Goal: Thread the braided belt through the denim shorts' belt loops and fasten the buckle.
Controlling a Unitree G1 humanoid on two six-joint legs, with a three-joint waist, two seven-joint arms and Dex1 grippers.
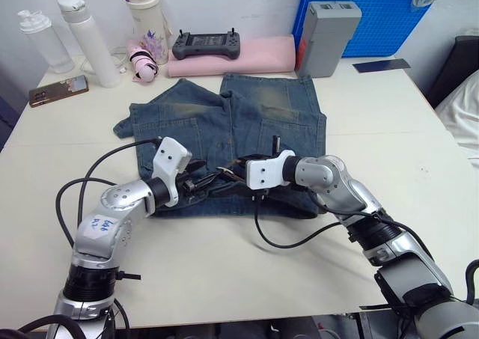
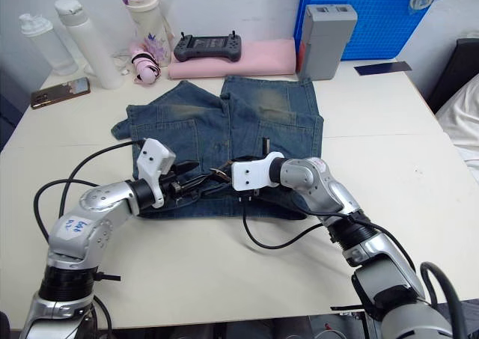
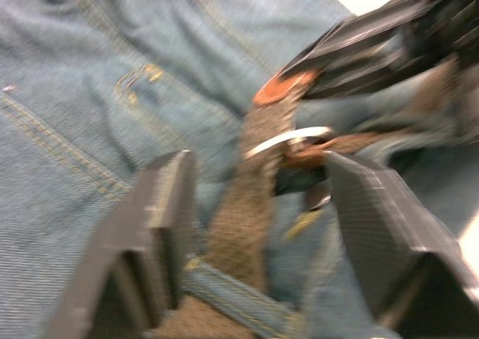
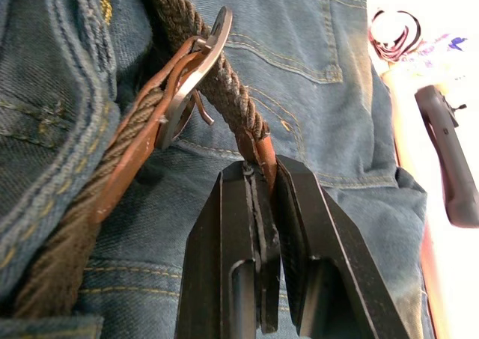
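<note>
1. One pair of denim shorts [image 1: 224, 129] lies flat on the tabletop [image 1: 389, 152], waistband toward the robot.
2. Left end effector [image 3: 251, 227]: fingers spread apart, straddling the braided belt [image 3: 247, 212] at the waistband without clamping it.
3. One buckle [image 4: 196, 77] sits between both end effectors; the belt's long axis follows the waistband, left to right.
4. Right end effector [image 4: 262, 204]: fingers clamped on the belt's brown leather tip [image 4: 262, 153], which has passed through the buckle.
</note>
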